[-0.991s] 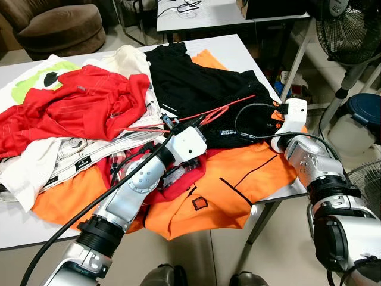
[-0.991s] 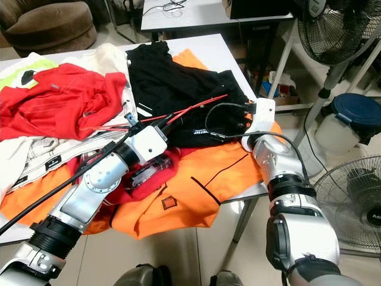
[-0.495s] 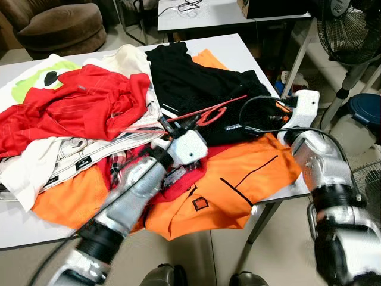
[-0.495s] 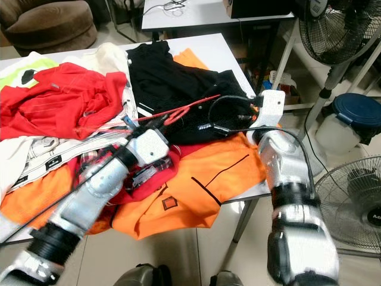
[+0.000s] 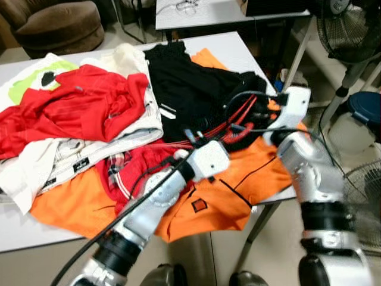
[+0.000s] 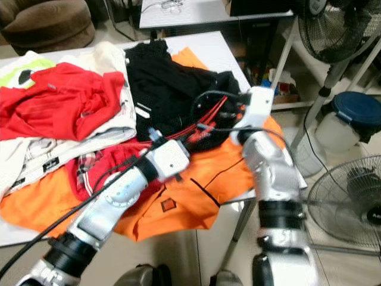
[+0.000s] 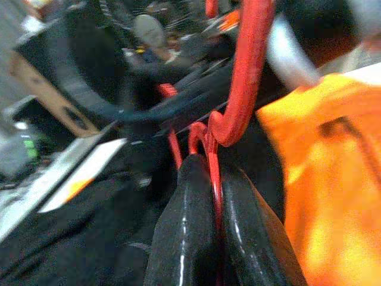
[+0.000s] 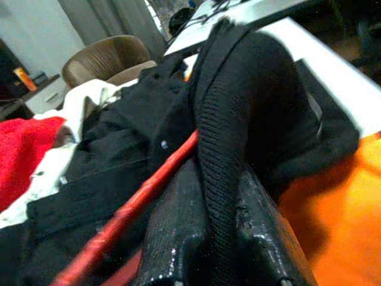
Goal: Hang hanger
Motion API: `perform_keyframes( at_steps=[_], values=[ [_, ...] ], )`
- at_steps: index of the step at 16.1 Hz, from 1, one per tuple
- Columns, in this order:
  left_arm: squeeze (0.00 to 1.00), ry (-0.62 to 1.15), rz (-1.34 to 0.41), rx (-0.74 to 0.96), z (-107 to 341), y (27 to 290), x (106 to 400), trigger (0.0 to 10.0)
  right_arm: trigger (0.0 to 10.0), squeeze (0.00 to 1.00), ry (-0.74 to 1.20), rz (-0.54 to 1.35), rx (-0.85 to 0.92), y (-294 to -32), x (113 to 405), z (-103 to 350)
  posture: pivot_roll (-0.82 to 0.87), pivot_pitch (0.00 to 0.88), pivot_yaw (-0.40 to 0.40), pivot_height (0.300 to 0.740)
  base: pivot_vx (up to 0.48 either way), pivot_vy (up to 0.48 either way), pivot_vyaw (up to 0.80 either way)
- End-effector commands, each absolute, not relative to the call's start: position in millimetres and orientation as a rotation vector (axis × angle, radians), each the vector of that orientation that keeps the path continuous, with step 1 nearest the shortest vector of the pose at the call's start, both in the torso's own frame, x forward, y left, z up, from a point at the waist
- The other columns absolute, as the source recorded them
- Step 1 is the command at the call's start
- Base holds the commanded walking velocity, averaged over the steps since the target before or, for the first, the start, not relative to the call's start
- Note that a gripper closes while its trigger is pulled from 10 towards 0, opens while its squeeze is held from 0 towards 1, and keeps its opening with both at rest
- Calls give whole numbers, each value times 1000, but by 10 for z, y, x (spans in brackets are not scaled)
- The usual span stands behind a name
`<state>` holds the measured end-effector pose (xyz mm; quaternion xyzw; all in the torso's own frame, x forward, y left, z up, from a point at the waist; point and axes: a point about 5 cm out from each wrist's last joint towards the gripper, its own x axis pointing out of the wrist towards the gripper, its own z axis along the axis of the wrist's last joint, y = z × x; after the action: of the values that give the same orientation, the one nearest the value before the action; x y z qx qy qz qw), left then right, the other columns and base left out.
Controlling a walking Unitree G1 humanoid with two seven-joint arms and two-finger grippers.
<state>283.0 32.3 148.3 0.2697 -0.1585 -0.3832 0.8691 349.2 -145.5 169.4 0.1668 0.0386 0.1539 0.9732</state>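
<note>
A red wire hanger (image 5: 238, 116) lies across a black garment (image 5: 190, 83) on the cluttered table (image 5: 250, 44). My left gripper (image 7: 206, 173) is shut on the hanger's thin wire just below its hook (image 7: 247, 71); from the head it sits at the hanger's near end (image 5: 191, 140). My right gripper (image 8: 217, 196) is pressed into the black knit cloth (image 8: 250, 101), which is pinched between its fingers (image 8: 178, 238). A red hanger rod (image 8: 137, 208) runs beside one finger. The right wrist (image 5: 293, 104) is at the table's right edge.
A heap of red (image 5: 83, 107), white and orange (image 5: 250, 179) clothes covers the table. A standing fan (image 5: 351, 30) and a blue-lidded container (image 5: 363, 107) are on the right. Behind are a second table (image 5: 202, 9) and a brown armchair (image 5: 53, 24).
My left gripper has carried the hanger to the right, across the orange garment. The right gripper has moved inward into the black cloth by the hanger's far end.
</note>
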Motion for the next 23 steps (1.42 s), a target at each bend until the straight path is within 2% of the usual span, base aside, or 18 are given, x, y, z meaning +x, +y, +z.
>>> perform_keyframes(
  at_steps=[1, 3, 6, 13, 18, 19, 21, 23],
  values=[
    [0, -337, -854, 508, 1536, 236, 2787, 10000, 0, 0, 95, 380, 368, -1274, 3428, 1724, -114, 102, 90, 740, 0, 0, 0],
    [0, -273, -796, 450, 1476, 245, 2874, 10000, 0, 0, 126, 454, 418, -1128, 3258, 1692, -116, 106, 88, 740, 0, 0, 0],
    [0, -242, -728, 469, 1424, 290, 2966, 10000, 0, 0, 185, 515, 408, -1031, 3050, 1588, -126, 107, 89, 740, 0, 0, 0],
    [0, -250, -663, 575, 1377, 456, 3087, 10000, 0, 0, 271, 552, 318, -1225, 2757, 1419, -140, 109, 98, 740, 0, 0, 0],
    [0, -250, -654, 623, 1328, 563, 3100, 10000, 0, 0, 240, 420, 193, -1533, 2851, 1447, -136, 108, 96, 740, 0, 0, 0],
    [0, -250, -650, 623, 1326, 573, 3104, 10000, 0, 0, 235, 435, 192, -1528, 2847, 1474, -136, 108, 96, 740, 0, 0, 0],
    [0, -256, -611, 612, 1357, 572, 3138, 10000, 0, 0, 221, 614, 266, -1293, 2702, 1603, -136, 107, 95, 740, 0, 0, 0],
    [0, -229, -556, 608, 1365, 579, 3175, 10000, 0, 0, 227, 712, 319, -1192, 2561, 1672, -136, 106, 95, 740, 0, 0, 0]
  ],
)
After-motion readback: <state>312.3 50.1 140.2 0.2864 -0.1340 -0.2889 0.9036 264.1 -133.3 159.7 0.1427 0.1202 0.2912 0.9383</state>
